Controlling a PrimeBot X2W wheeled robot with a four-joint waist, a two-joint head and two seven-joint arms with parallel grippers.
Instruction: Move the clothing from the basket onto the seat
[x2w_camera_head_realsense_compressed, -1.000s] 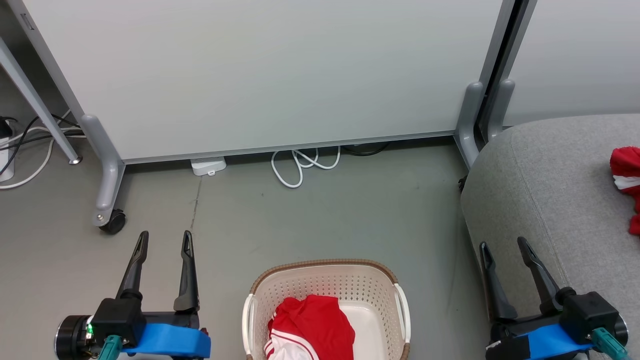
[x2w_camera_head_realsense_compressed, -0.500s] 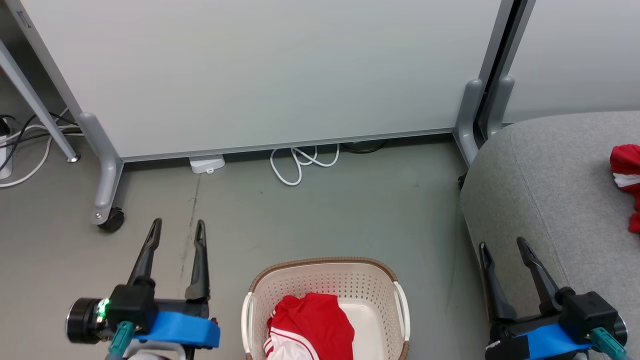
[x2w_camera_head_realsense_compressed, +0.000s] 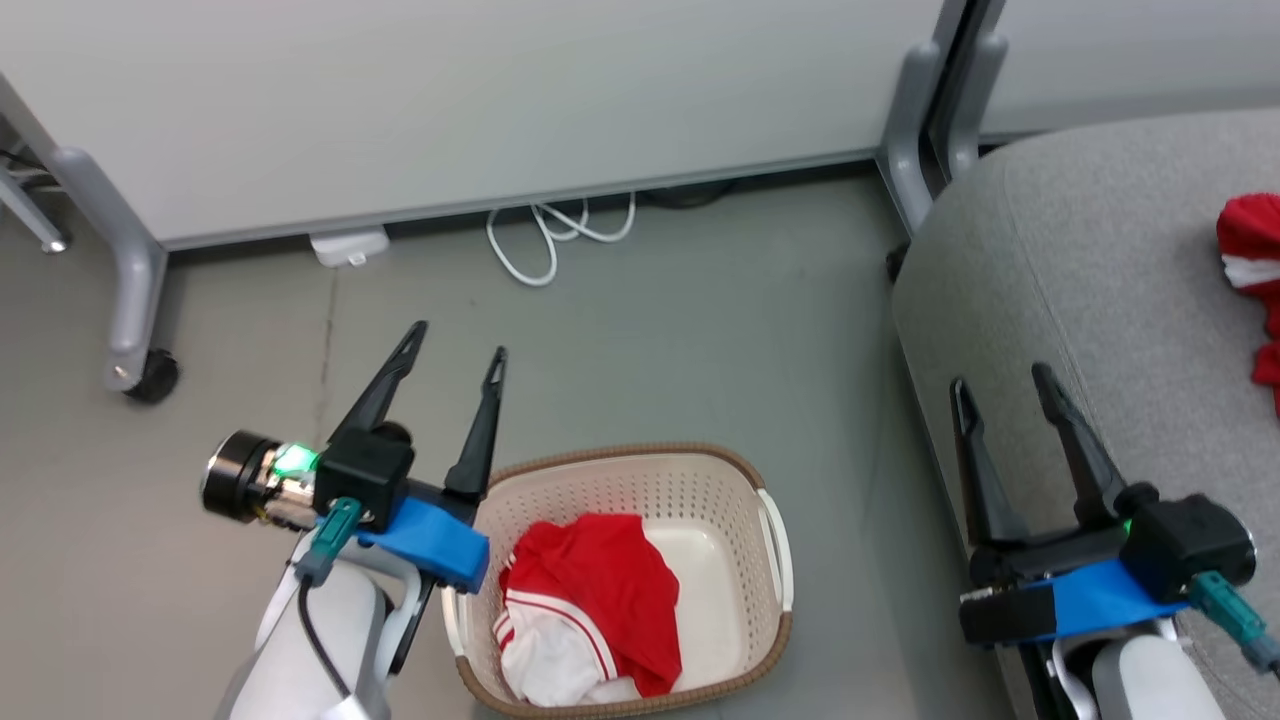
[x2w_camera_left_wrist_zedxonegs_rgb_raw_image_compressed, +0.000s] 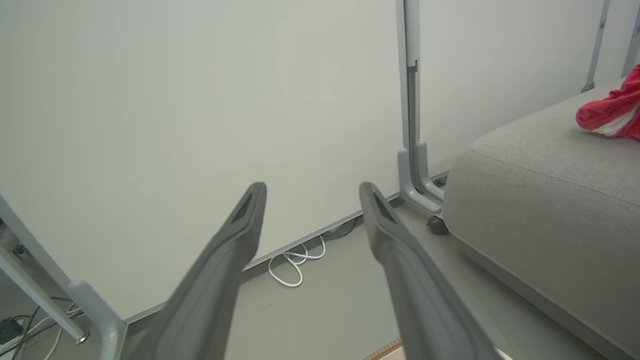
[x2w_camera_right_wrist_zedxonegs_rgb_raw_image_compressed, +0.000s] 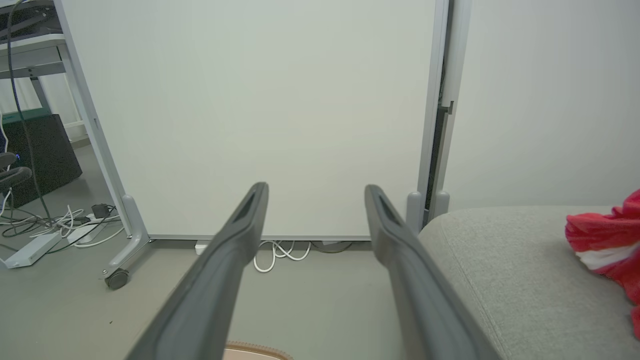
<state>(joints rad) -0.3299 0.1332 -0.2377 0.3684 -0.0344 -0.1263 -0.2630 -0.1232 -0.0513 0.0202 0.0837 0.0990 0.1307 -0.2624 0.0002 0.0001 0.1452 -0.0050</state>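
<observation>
A cream perforated basket (x2w_camera_head_realsense_compressed: 640, 485) with a brown rim stands on the floor and holds a red garment (x2w_camera_head_realsense_compressed: 600, 590) with white striped trim. My left gripper (x2w_camera_head_realsense_compressed: 457, 352) is open, raised just left of the basket's far-left rim, fingers pointing away. My right gripper (x2w_camera_head_realsense_compressed: 998, 383) is open beside the grey seat (x2w_camera_head_realsense_compressed: 1100, 280) at its front-left edge. A second red garment (x2w_camera_head_realsense_compressed: 1250, 250) lies on the seat at the right edge; the same garment (x2w_camera_left_wrist_zedxonegs_rgb_raw_image_compressed: 612, 112) appears in the left wrist view, and the garment (x2w_camera_right_wrist_zedxonegs_rgb_raw_image_compressed: 605, 240) also lies on the seat (x2w_camera_right_wrist_zedxonegs_rgb_raw_image_compressed: 500, 260) in the right wrist view.
A white partition panel (x2w_camera_head_realsense_compressed: 450, 90) on grey wheeled feet (x2w_camera_head_realsense_compressed: 135, 370) stands behind. A coiled white cable (x2w_camera_head_realsense_compressed: 545, 235) and a white box (x2w_camera_head_realsense_compressed: 348, 247) lie at its base. Grey floor (x2w_camera_head_realsense_compressed: 680, 340) lies between basket and panel.
The head camera has tilted down and shifted, so the whole scene slid up and left. My left gripper has lowered slightly and moved right toward the basket. The right gripper keeps its pose.
</observation>
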